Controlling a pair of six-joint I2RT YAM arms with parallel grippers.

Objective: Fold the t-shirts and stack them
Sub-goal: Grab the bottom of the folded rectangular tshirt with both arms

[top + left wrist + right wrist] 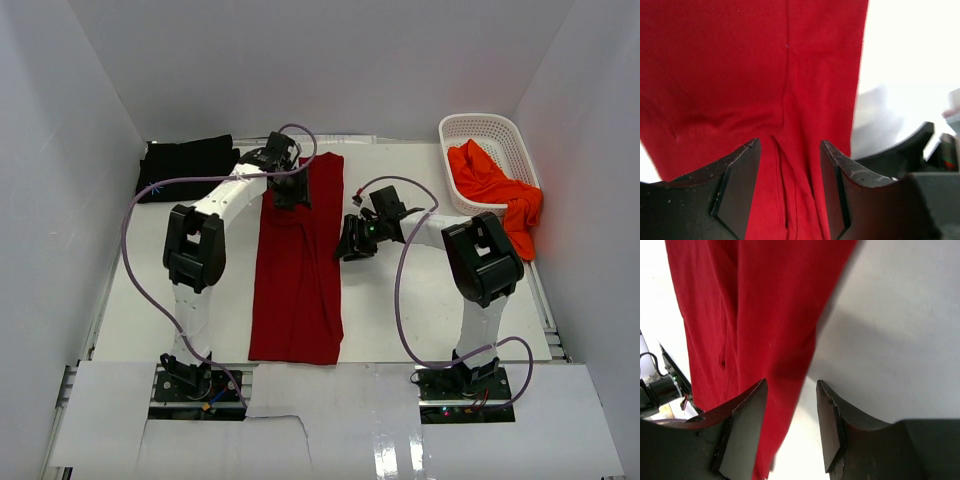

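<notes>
The dark red t-shirt (298, 265) lies folded into a long strip down the middle of the table. My left gripper (290, 192) hangs over its far end, open, with the cloth (790, 100) below and between the fingers. My right gripper (350, 243) is open at the strip's right edge (765, 330), one finger over the cloth, the other over bare table. A black t-shirt (187, 165) lies folded at the far left. An orange-red t-shirt (495, 190) hangs out of the white basket (480, 125).
The white slotted basket stands at the far right corner. White walls close the table on three sides. The right arm's body (920, 160) shows at the lower right of the left wrist view.
</notes>
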